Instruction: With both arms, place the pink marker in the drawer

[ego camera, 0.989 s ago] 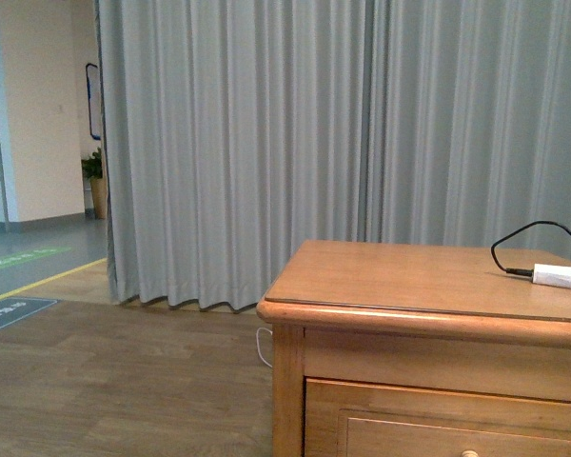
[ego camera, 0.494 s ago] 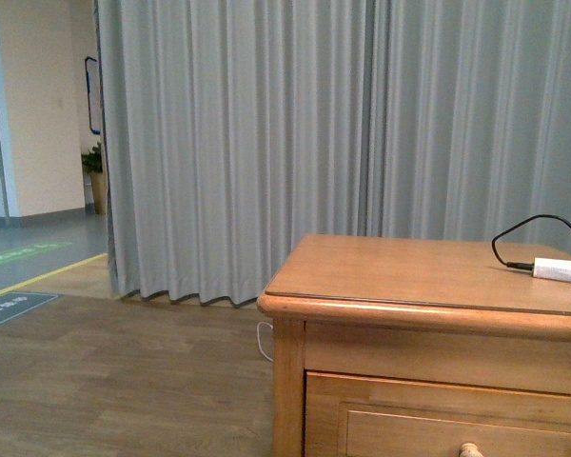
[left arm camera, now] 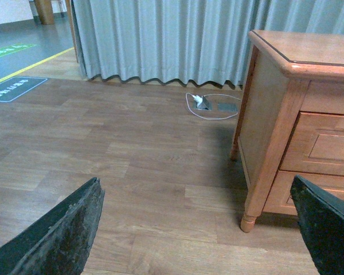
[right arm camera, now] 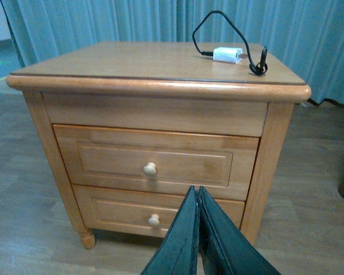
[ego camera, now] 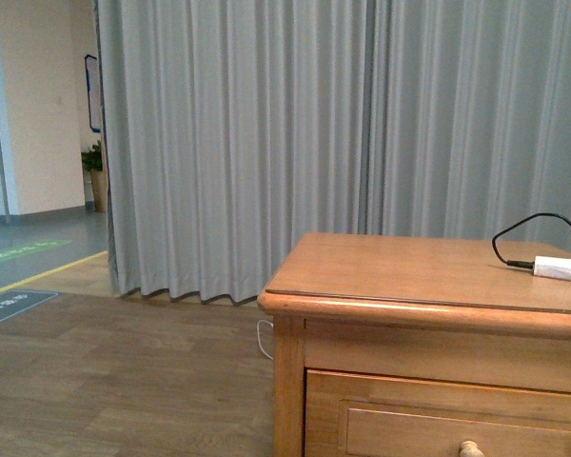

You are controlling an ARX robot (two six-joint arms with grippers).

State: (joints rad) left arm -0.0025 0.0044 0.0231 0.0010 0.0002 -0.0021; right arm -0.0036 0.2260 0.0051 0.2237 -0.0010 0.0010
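Front: drawer shut, no arms, no pink marker. Left wrist: left gripper spread wide, empty, facing floor. Right wrist: right gripper pinched closed, empty, facing knob. Risk: marker unlocated, search could stall

My front camera looks down at the nightstand's left corner, curtain behind. My left wrist camera sits low, viewing its side across the floor. My right wrist camera faces both drawer fronts, fairly near. All share the nightstand.
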